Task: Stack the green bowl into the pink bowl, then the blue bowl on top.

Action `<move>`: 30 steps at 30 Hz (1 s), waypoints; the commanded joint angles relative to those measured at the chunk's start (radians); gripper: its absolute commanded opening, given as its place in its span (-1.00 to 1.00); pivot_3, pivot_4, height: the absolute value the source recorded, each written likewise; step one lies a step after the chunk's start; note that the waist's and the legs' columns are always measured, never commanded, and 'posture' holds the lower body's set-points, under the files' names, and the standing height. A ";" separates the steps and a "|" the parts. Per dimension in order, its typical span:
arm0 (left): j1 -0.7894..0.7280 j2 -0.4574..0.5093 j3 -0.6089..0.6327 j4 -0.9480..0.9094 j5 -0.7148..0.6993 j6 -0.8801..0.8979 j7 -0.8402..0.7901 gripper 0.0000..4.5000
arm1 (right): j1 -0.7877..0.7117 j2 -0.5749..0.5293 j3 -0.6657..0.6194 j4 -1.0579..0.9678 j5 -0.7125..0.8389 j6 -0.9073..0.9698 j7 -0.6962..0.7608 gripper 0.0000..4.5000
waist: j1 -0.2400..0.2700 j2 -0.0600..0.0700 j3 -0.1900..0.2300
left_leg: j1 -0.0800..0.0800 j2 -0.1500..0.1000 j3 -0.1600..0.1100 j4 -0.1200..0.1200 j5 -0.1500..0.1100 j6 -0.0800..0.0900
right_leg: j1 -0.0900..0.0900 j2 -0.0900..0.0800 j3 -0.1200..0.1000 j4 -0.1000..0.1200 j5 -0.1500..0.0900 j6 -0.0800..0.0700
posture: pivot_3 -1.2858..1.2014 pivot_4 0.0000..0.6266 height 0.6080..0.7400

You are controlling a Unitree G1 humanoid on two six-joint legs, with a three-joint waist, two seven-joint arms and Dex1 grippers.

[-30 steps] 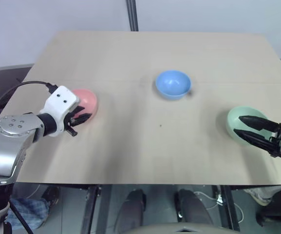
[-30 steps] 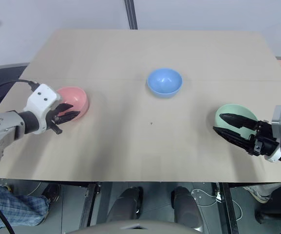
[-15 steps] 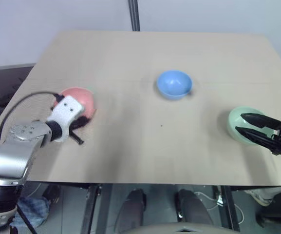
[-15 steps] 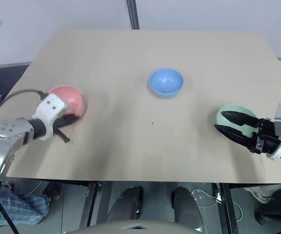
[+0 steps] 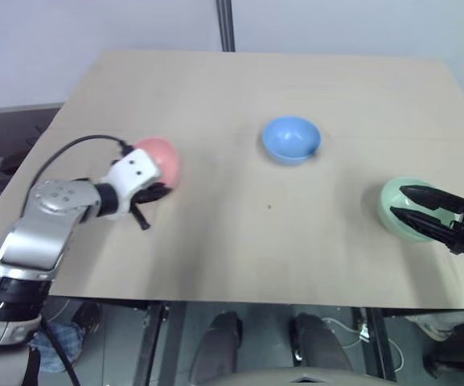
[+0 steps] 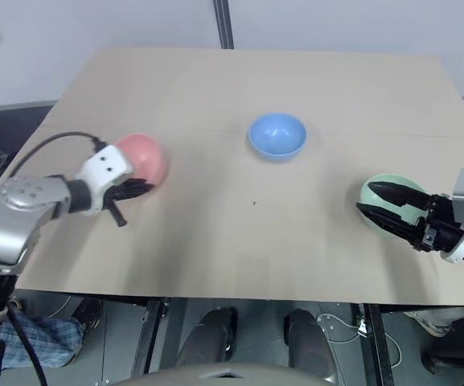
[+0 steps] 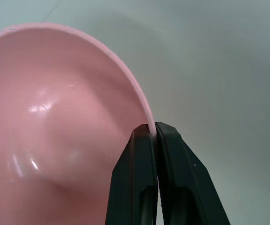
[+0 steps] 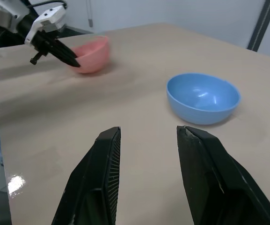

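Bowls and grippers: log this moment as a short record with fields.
pink bowl: on the table's left side, rim pinched by the left gripper, jaws shut on it
blue bowl: centre, toward the far edge, free
green bowl: right side, upright, nothing stacked in it
right gripper: jaws open, over the green bowl, no grip visible
stacking: not yet begun; all three bowls apart
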 commanded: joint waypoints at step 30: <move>-0.522 -0.233 -0.393 0.434 0.122 -1.019 -0.653 0.60 | -0.027 -0.010 -0.006 -0.041 0.028 0.014 -0.041 -0.11 | -0.018 0.000 0.000 | -0.001 0.000 -0.001 0.002 0.000 0.000 | 0.000 0.002 0.000 0.001 0.000 0.000 | 0.03 -0.52 1.00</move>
